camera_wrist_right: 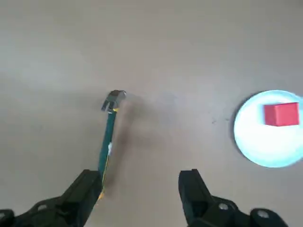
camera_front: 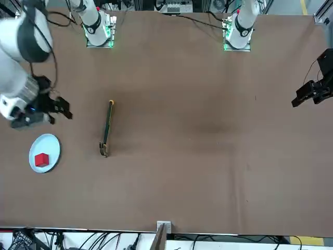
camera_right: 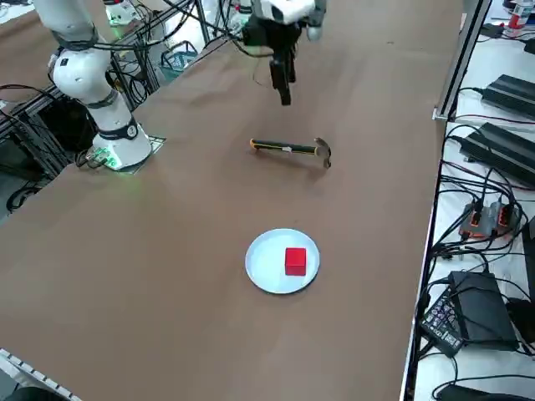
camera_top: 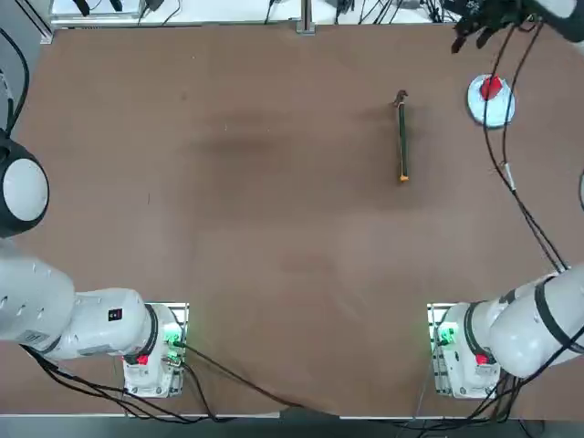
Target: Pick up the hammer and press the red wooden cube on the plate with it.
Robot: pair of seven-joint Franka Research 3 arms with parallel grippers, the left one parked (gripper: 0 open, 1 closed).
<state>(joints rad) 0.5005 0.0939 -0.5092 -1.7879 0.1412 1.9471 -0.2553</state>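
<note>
The hammer (camera_top: 401, 137) lies flat on the brown table, its dark metal head (camera_top: 401, 97) pointing away from the arm bases and its orange tip (camera_top: 403, 177) toward them. To its right sits the pale blue plate (camera_top: 502, 111) with the red wooden cube (camera_top: 491, 88) on it. My right gripper (camera_right: 285, 93) hangs open and empty well above the table, over the hammer's side. In the wrist view the hammer (camera_wrist_right: 108, 137) runs up from beside one finger (camera_wrist_right: 87, 189), and the plate (camera_wrist_right: 265, 144) and cube (camera_wrist_right: 281, 114) lie off to the side.
The right arm's cable (camera_top: 511, 173) hangs over the table between the plate and the arm's base (camera_top: 456, 351). Power supplies and cables (camera_right: 493, 217) lie on a white surface past the table's far edge. The wide brown tabletop (camera_top: 228, 182) stretches to the left.
</note>
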